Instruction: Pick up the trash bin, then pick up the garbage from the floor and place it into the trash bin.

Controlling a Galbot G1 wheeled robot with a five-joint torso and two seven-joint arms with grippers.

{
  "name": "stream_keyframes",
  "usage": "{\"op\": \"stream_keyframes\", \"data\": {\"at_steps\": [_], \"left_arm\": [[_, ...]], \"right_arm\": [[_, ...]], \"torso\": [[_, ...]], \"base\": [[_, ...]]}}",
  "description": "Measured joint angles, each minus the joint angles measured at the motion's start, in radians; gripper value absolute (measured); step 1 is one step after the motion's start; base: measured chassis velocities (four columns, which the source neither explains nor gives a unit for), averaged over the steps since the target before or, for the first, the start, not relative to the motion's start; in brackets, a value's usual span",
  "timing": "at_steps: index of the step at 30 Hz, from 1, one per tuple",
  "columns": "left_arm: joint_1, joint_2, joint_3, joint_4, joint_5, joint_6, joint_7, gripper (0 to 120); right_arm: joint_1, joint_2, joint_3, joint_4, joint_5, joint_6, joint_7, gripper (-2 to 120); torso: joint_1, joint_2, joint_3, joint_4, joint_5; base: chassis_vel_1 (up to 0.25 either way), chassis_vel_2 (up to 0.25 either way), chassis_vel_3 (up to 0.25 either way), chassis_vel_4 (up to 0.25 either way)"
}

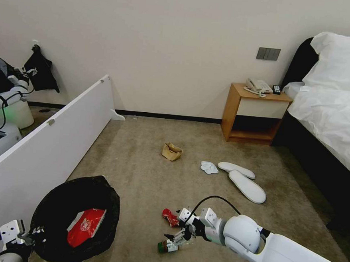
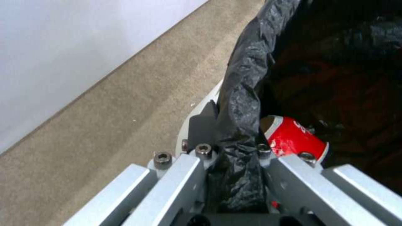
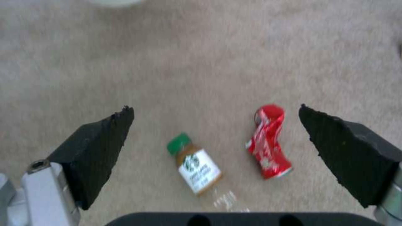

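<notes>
Nearest, at the lower left, the left pincer (image 2: 234, 153) is clamped on the rim of the trash bin (image 1: 75, 220), pinching the black liner; a red-white snack packet (image 1: 85, 225) lies inside. Just to the right, the right pincer (image 3: 215, 138) hangs low over the floor (image 1: 140, 172), its pads (image 3: 100, 147) spread wide apart above a green-capped bottle (image 3: 197, 166) and a crushed red can (image 3: 268, 147), which lie side by side on the beige carpet. Farther out rest a crumpled tissue (image 1: 209, 167), two white slippers (image 1: 243, 181) and a brown paper bag (image 1: 172, 151). A white panel (image 1: 45, 154) runs along the left. Against the pale back wall stands a wooden nightstand (image 1: 254, 114) carrying a telephone (image 1: 258, 86), beside a white-sheeted bed (image 1: 336, 114).
</notes>
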Motion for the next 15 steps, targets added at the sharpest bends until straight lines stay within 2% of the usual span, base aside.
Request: {"op": "stream_keyframes", "data": {"at_steps": [15], "left_arm": [[-0.013,0.008,0.008,0.027,0.002,0.0,-0.001,2]], "right_arm": [[-0.044,0.038,-0.038,-0.119,-0.083,0.072,-0.001,100]], "torso": [[0.0,0.0,0.0,0.0,0.0]], "base": [[0.0,0.0,0.0,0.0]]}}
